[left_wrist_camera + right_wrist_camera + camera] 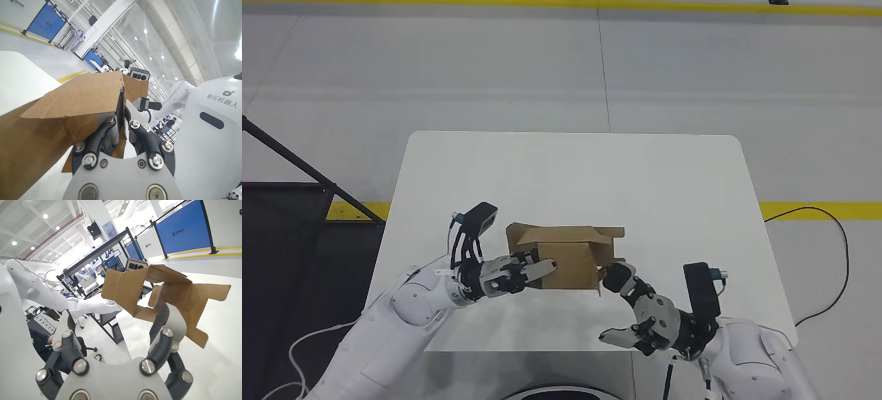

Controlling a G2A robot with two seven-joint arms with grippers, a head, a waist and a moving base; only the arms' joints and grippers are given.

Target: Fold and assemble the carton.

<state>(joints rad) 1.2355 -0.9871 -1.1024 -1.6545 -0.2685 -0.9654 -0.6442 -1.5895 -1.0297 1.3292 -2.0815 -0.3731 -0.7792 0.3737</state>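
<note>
At the table's [542, 170] near side, my L pincer [540, 268] clamps the carton [567, 260] steady so my open R pincer [622, 308] can fold flaps.

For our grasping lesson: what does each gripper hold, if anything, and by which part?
The left gripper pinches the brown cardboard carton by a flap's edge at its end, between shut fingers. The right gripper is open, holding nothing.

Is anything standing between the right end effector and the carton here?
Nothing visible does. The right end effector hangs open beside the carton, close to its end flaps; the left end effector is shut on the opposite end.
</note>
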